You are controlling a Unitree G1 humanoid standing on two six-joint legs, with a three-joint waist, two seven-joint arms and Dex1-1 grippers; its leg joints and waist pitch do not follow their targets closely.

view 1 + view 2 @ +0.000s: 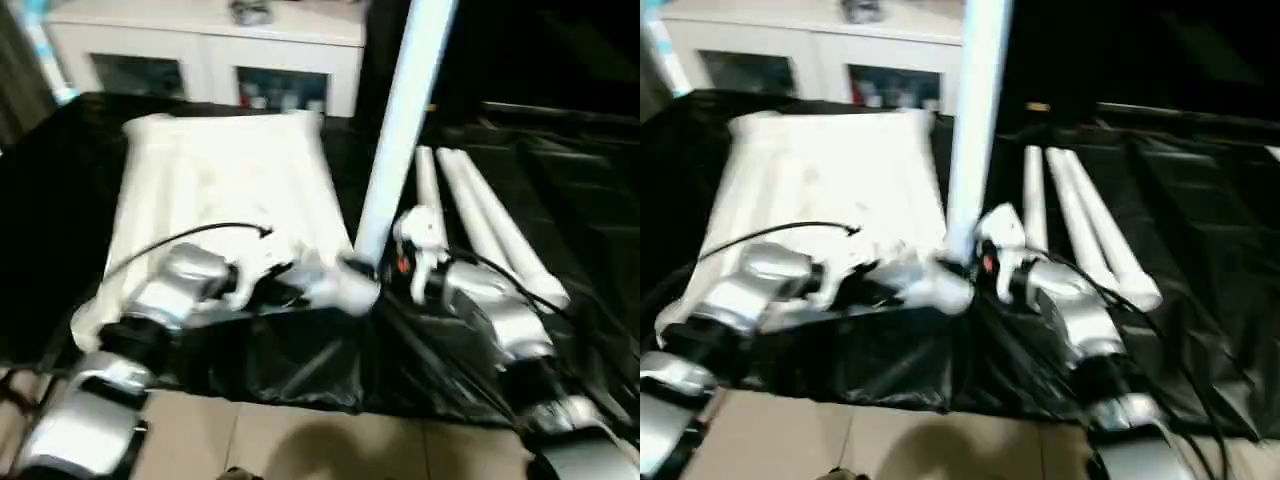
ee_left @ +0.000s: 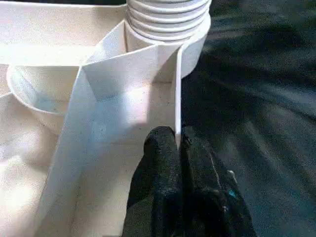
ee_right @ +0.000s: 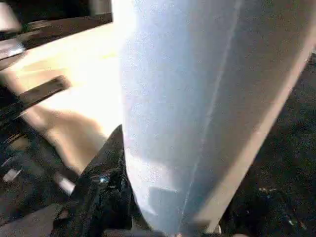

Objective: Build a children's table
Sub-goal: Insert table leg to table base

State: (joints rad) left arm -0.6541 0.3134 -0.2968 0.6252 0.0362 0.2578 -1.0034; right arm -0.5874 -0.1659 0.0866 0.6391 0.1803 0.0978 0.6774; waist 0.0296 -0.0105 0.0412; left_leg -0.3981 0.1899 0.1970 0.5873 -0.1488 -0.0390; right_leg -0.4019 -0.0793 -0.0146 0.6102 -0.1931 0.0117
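Right jaws grip one upright leg (image 1: 405,130); three legs (image 1: 480,225) lie flat.

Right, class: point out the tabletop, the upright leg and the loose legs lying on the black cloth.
tabletop (image 1: 225,180), left eye view, on its upturned underside.
upright leg (image 1: 405,110), left eye view, on the middle of the tube.
loose legs (image 1: 1085,225), right eye view, on the middle tube of the group.
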